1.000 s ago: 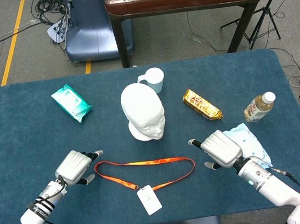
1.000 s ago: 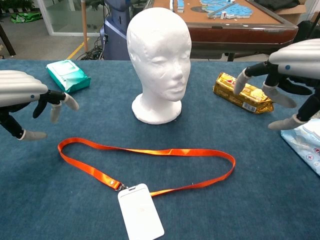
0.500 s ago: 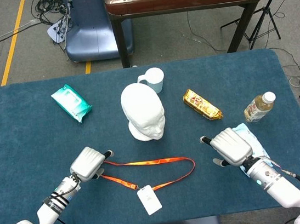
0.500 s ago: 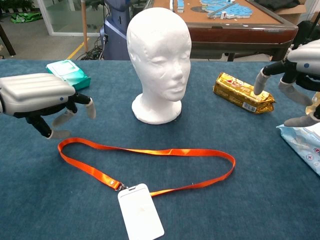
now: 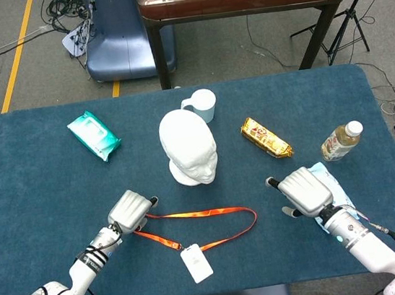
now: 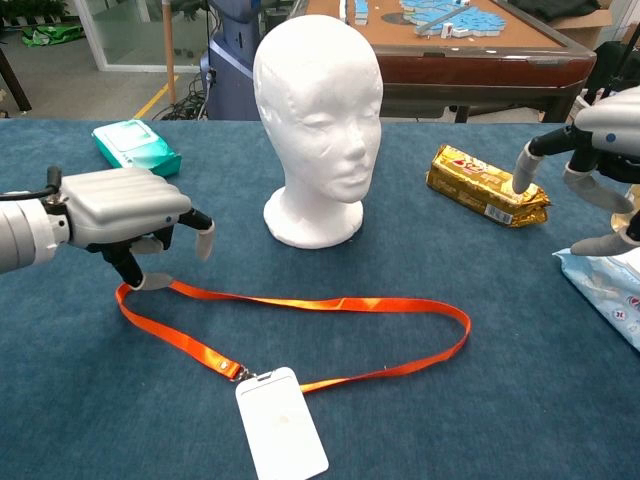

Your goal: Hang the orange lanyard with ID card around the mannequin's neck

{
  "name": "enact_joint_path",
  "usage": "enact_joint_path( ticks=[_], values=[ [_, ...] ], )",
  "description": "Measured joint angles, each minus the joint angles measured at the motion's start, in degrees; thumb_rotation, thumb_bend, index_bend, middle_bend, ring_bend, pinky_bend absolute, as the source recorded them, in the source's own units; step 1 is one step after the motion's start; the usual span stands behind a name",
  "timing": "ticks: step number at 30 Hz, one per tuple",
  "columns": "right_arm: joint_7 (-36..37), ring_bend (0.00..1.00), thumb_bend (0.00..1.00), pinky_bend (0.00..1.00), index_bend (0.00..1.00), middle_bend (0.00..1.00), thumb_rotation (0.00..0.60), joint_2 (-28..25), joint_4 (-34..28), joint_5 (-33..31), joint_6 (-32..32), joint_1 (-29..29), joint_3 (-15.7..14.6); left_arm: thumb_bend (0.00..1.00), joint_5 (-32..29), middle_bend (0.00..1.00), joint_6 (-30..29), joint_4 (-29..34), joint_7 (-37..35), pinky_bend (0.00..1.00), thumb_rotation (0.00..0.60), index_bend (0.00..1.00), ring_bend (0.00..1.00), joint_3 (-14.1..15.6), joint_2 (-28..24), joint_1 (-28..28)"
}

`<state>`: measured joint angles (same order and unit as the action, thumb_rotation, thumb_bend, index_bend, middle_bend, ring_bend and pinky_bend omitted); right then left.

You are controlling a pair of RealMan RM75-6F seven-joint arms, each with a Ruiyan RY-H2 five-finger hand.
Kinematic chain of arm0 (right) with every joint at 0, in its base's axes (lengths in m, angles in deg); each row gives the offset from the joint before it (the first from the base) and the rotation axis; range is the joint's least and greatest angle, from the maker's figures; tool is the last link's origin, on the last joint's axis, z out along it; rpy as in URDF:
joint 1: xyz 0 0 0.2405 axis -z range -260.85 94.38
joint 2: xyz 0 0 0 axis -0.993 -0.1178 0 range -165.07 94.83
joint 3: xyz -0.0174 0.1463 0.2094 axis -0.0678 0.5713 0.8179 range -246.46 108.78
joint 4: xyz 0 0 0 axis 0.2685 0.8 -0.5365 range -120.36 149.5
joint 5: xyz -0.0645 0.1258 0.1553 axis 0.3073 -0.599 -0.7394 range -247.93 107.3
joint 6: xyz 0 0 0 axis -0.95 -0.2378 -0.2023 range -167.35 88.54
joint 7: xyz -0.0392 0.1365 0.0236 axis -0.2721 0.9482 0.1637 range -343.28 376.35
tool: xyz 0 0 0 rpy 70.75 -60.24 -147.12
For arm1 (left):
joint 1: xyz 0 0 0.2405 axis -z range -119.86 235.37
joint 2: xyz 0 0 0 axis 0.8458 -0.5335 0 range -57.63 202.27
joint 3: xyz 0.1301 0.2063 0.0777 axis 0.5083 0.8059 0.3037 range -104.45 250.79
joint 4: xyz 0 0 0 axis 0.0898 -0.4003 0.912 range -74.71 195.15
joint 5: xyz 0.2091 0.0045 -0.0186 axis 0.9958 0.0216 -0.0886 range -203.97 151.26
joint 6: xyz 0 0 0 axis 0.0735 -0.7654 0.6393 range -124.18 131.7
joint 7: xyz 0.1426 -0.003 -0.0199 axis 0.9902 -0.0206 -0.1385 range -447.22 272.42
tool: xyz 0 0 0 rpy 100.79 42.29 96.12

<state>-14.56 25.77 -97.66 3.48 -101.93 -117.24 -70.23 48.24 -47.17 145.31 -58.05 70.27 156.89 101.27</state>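
Left hand (image 6: 125, 213) sits low over the table, palm down, fingers curled downward and apart, holding nothing. Right hand (image 5: 304, 191) hovers palm down, fingers spread, also holding nothing.

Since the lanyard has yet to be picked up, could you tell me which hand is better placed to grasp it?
The left hand: it hovers right over the near-left end of the orange lanyard, fingers pointing down at the strap. The right hand sits off to the right over the light-blue packet, well clear of the loop.
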Motion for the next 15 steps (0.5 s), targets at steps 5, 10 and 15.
enact_joint_path(
  ticks=[5,10,15],
  values=[
    [-0.2,0.86,0.20,0.96,0.33,0.77,0.600,0.0,0.1,-0.7,0.5,0.4,0.2,0.27,-1.8,1.00,1.4,-1.1,1.4,0.97,0.600,0.41,1.00,0.0,1.4,0.8],
    [-0.5,0.86,0.20,0.96,0.33,0.77,0.600,0.3,0.3,-1.3,1.3,0.5,0.4,0.27,-3.0,1.00,1.2,-2.6,1.9,0.97,0.600,0.44,1.00,-0.3,2.9,1.0],
    [-0.6,0.86,0.20,0.96,0.33,0.77,0.600,0.4,0.5,-1.5,1.4,0.9,0.5,0.27,-4.8,1.00,1.3,-4.0,1.4,0.98,0.600,0.45,1.00,-0.8,4.2,1.0]
  ],
)
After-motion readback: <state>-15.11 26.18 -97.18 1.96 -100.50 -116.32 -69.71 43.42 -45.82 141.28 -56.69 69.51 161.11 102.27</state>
